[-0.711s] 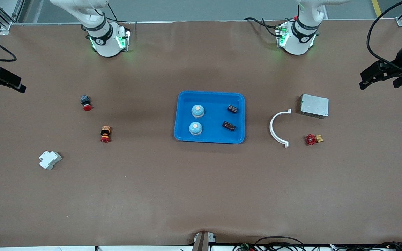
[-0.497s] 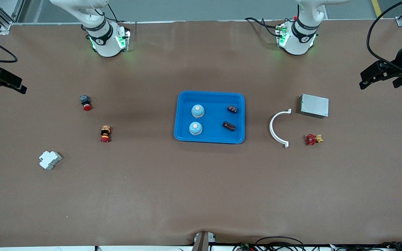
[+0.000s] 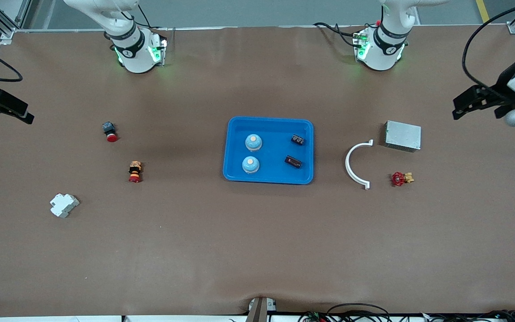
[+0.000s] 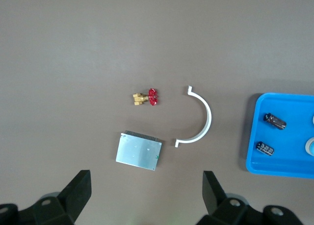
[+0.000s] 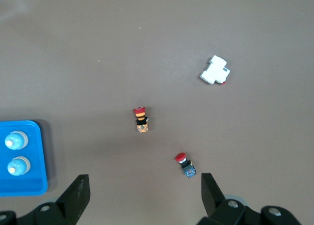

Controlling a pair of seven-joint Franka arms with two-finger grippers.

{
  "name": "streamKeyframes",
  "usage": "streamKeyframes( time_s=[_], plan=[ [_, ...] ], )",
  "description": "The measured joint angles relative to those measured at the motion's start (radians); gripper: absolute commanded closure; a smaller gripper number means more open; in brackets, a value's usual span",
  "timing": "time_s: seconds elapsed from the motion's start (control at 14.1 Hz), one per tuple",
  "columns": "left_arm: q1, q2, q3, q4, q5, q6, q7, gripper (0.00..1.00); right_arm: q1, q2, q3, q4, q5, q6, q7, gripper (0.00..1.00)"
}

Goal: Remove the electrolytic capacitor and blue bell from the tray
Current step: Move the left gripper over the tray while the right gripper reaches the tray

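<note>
Right gripper: hung over the table's edge at the right arm's end, fingers spread, nothing held.
Bells: two in the tray, on the side toward the right arm; judged light, rigid and smooth-domed, best taken across the base.
Capacitors: two lying in the tray's other half; judged light, round and liable to roll, best pinched across the body.
Left gripper: hung near the metal box, fingers spread, empty.

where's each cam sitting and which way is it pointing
Front: high across the table, facing both bases; tray mid-table, left pincer and right pincer open at the edges.
Left wrist: looks down past its own open fingers at metal box; shares the tray with front.
Right wrist: looks down past its fingers at white block; tray corner shared too.
</note>
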Motion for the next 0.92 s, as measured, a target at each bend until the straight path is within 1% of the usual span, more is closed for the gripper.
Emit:
streamKeyframes(
  time_s=[0.21, 0.36, 0.5, 0.71, 0.92],
  plan=[
    [-0.046, 0.067, -0.015, -0.002, 0.000, 0.000, -0.080, 0.00, 0.000, -0.001, -0.001, 0.000, 0.006, 0.001, 0.002, 0.00],
    [-0.099, 0.109, -0.021, -0.006, 0.000, 0.000, -0.207, 0.00, -0.002, -0.002, -0.004, 0.000, 0.005, 0.000, 0.002, 0.00],
    [-0.179, 0.154, -0.026, -0.012, 0.000, 0.010, -0.369, 0.00, -0.006, -0.002, -0.007, 0.000, 0.004, 0.000, 0.002, 0.00],
    [-0.297, 0.204, -0.032, -0.079, 0.004, 0.133, -0.588, 0.00, -0.008, -0.002, -0.007, 0.000, 0.001, -0.002, 0.001, 0.00],
    [-0.372, 0.221, -0.041, -0.210, 0.005, 0.312, -0.834, 0.00, -0.008, -0.003, -0.006, -0.001, 0.001, -0.002, -0.011, 0.00]
  ],
)
